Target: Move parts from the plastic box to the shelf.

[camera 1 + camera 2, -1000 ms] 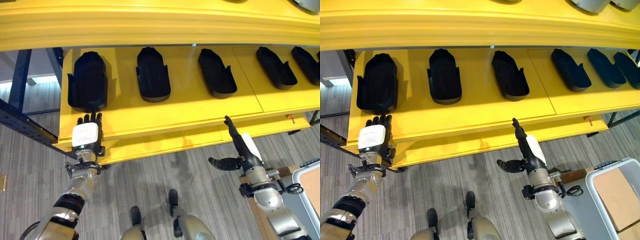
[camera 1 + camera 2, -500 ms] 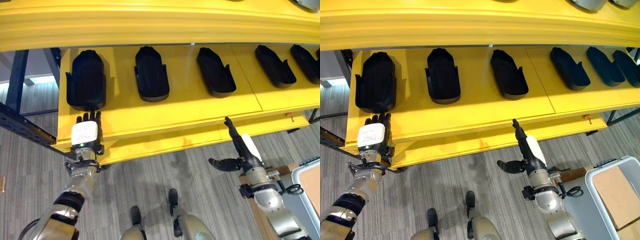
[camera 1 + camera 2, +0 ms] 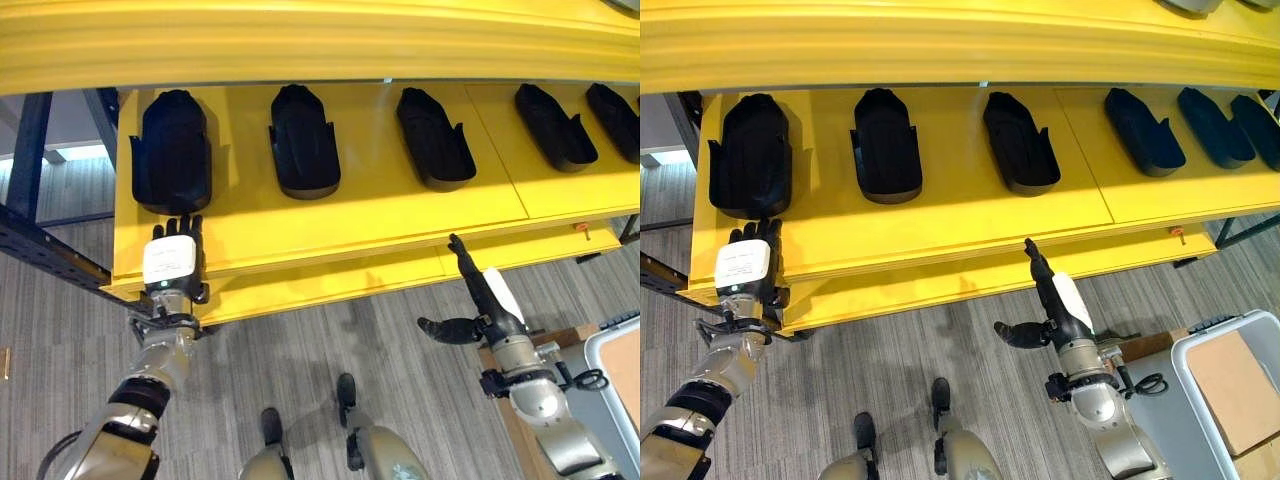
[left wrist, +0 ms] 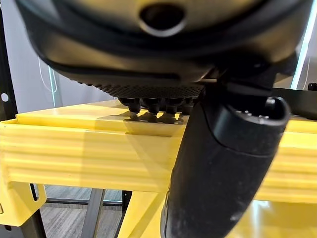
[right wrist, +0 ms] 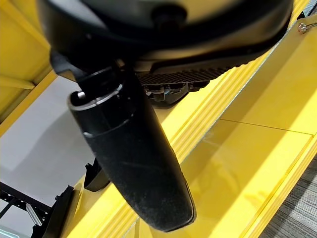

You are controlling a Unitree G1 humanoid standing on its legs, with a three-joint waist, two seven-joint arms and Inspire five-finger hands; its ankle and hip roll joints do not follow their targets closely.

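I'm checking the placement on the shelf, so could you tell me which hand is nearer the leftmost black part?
Left. The left hand sits just in front of the leftmost black part; the right hand is far off by the shelf's front edge.

Black parts lie in a row on the yellow shelf

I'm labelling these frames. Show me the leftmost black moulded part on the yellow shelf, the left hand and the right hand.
Leftmost black moulded part (image 3: 173,150): left eye view, its middle.
Left hand (image 3: 173,262): left eye view, white-covered back.
Right hand (image 3: 1052,293): right eye view, its palm.
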